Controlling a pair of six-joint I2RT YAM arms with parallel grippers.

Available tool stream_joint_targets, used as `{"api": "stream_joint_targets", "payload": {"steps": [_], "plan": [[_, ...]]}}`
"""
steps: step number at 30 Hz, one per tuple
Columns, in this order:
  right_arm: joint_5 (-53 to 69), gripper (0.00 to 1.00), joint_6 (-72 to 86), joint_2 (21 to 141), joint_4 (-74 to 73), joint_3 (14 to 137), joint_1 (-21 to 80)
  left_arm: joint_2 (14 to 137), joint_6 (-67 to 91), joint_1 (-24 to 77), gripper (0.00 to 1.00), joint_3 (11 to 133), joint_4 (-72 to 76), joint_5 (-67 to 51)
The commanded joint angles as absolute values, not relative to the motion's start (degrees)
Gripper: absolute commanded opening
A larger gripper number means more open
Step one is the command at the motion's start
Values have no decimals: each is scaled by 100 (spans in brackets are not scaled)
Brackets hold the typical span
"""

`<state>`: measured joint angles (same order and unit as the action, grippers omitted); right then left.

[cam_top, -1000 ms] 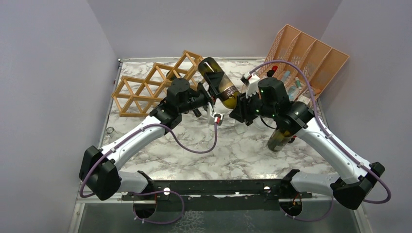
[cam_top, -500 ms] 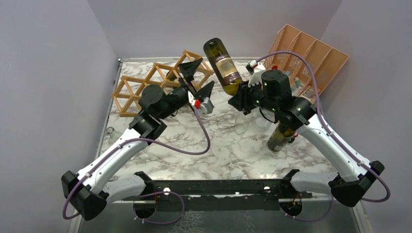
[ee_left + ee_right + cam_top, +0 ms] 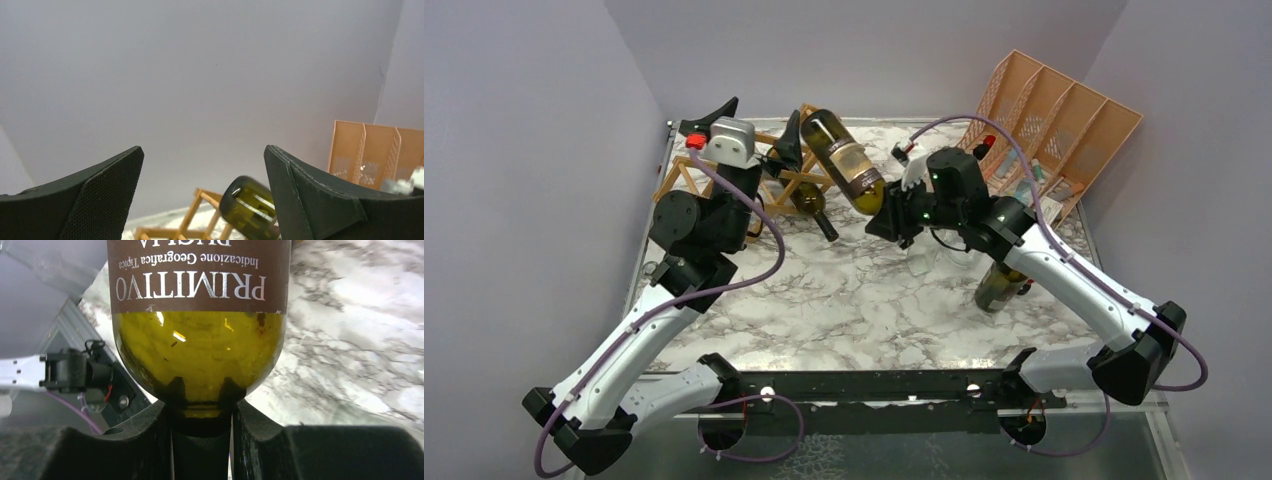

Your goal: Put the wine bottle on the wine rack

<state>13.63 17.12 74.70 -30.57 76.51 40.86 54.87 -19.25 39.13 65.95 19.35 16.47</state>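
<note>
My right gripper [image 3: 888, 214] is shut on the neck of a dark green wine bottle [image 3: 844, 162] with a brown label. The bottle hangs in the air, its base tilted up and to the left over the right end of the tan wooden wine rack [image 3: 772, 182]. In the right wrist view the fingers [image 3: 150, 440] clamp the neck just under the bottle [image 3: 200, 340] shoulder. My left gripper [image 3: 754, 128] is raised high above the rack, open and empty, facing the back wall. In the left wrist view the bottle's base [image 3: 248, 207] shows beside the right finger [image 3: 310, 195], above the rack [image 3: 192, 210].
A second green bottle [image 3: 809, 205] lies in the rack with its neck pointing out. A third bottle [image 3: 999, 285] stands under the right arm. A peach slotted organizer [image 3: 1064, 120] leans at the back right. A clear glass item [image 3: 652, 270] sits by the table's left edge.
My left arm has swung up and to the left, away from the bottle, and now points at the back wall. My right gripper has carried the bottle left towards the rack.
</note>
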Motion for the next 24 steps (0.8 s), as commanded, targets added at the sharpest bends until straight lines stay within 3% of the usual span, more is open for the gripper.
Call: {"api": "stream_joint_targets", "payload": {"steps": [1, 10, 24], "plan": [[1817, 1, 1601, 7535, -2088, 7536, 4608, 5108, -231, 3938, 96, 6359, 1580, 3130], [2071, 1, 1496, 7958, -1731, 6988, 5491, 4555, -193, 3940, 99, 6687, -218, 3628], [731, 1, 2797, 9414, -834, 6999, 6160, 3773, -125, 3938, 99, 6573, -1060, 3708]]}}
